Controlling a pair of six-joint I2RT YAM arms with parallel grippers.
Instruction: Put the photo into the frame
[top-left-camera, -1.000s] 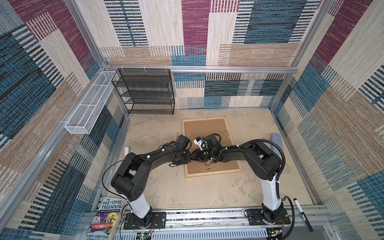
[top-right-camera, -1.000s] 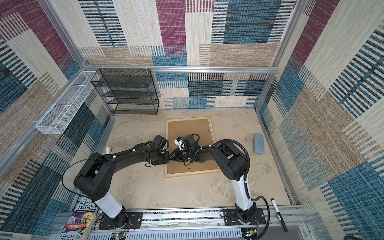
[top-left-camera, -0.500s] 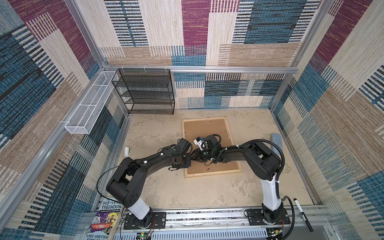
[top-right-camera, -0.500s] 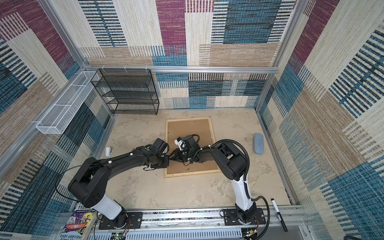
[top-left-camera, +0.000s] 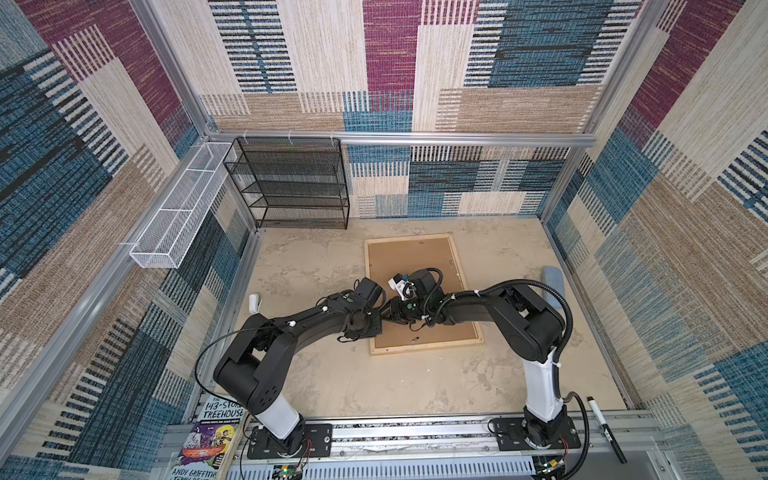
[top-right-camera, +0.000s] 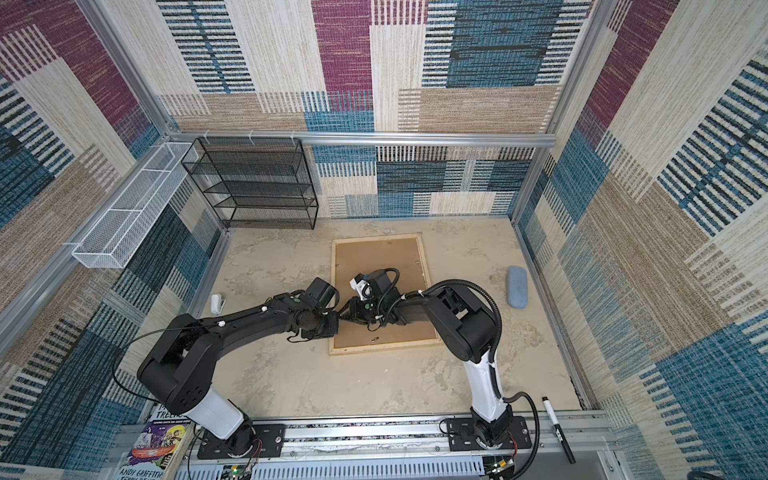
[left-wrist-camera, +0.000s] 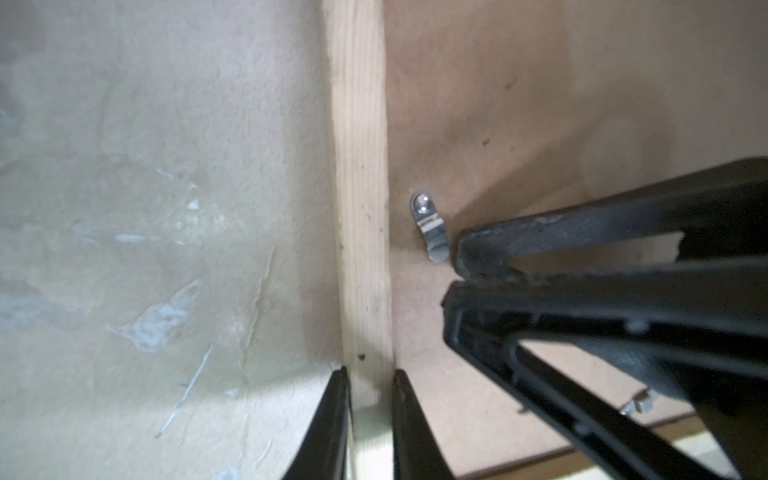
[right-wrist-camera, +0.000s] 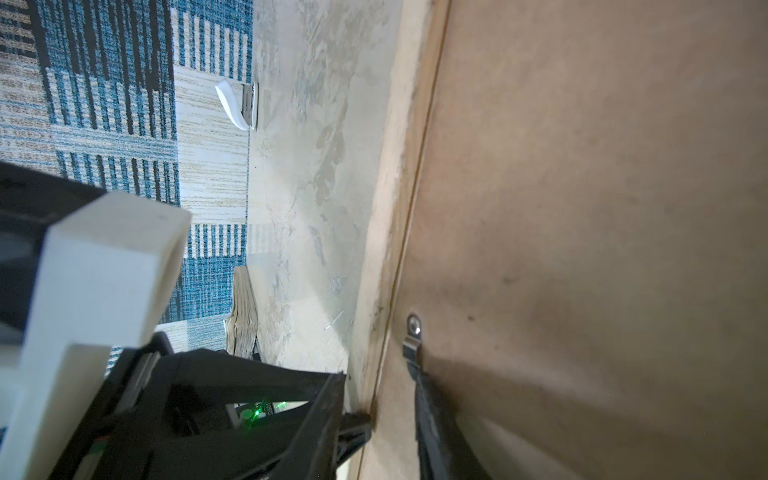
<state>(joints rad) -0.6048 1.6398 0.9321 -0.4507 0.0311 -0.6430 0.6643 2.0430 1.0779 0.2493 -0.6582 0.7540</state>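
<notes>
The frame (top-left-camera: 428, 345) (top-right-camera: 386, 347) lies face down on the table, filled by a brown backing board (top-left-camera: 411, 257). The photo is hidden. Both grippers meet at the frame's left rail. In the left wrist view my left gripper (left-wrist-camera: 368, 374) is shut on that pale wood rail (left-wrist-camera: 361, 166), one finger on each side. My right gripper (right-wrist-camera: 380, 386) (left-wrist-camera: 455, 274) stands slightly open over the board's edge. One of its fingers (right-wrist-camera: 430, 411) touches the end of a small metal tab (right-wrist-camera: 412, 338) (left-wrist-camera: 428, 228). In both top views the left gripper (top-left-camera: 377, 322) and right gripper (top-left-camera: 387, 316) almost touch.
A black mesh rack (top-left-camera: 295, 183) stands at the back left, with a white wire basket (top-left-camera: 178, 208) on the left wall. A blue case (top-left-camera: 555, 286) lies at the right wall. A small white object (top-left-camera: 254, 303) lies at the left, and a marker (top-left-camera: 604, 432) and a book (top-left-camera: 212, 436) at the front.
The left arm has swung its elbow lower and its gripper has shifted a little along the frame's left rail, closing slightly. The right arm has stayed in place.
</notes>
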